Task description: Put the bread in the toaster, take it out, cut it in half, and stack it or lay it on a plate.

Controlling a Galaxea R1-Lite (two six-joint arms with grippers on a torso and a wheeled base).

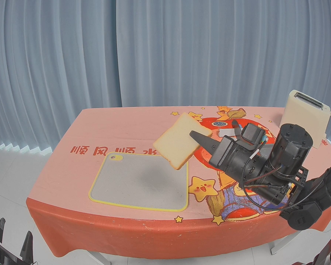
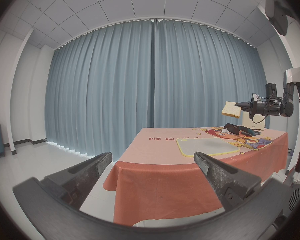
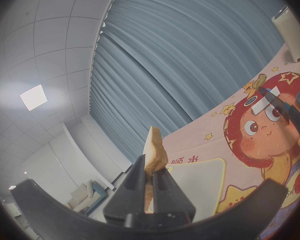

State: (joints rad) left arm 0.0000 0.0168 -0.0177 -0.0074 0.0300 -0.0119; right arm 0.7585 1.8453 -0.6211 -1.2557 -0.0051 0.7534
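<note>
My right tool is clamped on one edge of the pale square slice of white bread, held aloft over the 1 o'clock corner of the grey, yellow-rimmed cutting board. I judge laying the slice on the board comes next: carry it left over the board, away from the cream plastic toaster, whose slot looks empty. My left tool hangs wide open, holding nothing, off the orange-clothed table at 7 o'clock.
</note>
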